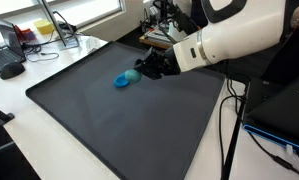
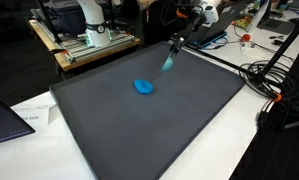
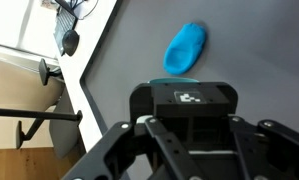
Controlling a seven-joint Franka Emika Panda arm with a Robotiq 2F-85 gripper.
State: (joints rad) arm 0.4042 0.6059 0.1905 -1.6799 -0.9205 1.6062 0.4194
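My black gripper (image 1: 149,68) hangs on the white arm over the far part of a dark grey mat (image 1: 119,125). In both exterior views a small teal object (image 2: 169,62) sits at its fingertips, and the gripper (image 2: 178,44) seems shut on it, well above the mat. The teal object also shows in an exterior view (image 1: 136,74). A blue object (image 2: 143,87) lies on the mat close by and apart from the gripper; it also shows in an exterior view (image 1: 121,81). In the wrist view the gripper body (image 3: 189,165) fills the bottom, the fingertips are in frame, and the blue object (image 3: 186,48) lies beyond.
The mat covers a white table (image 1: 49,135). A laptop, cables and clutter (image 1: 14,50) stand along one table edge. A metal frame with equipment (image 2: 84,35) stands behind the mat. Black cables (image 2: 269,85) trail beside it. A chair base (image 3: 49,95) stands on the floor.
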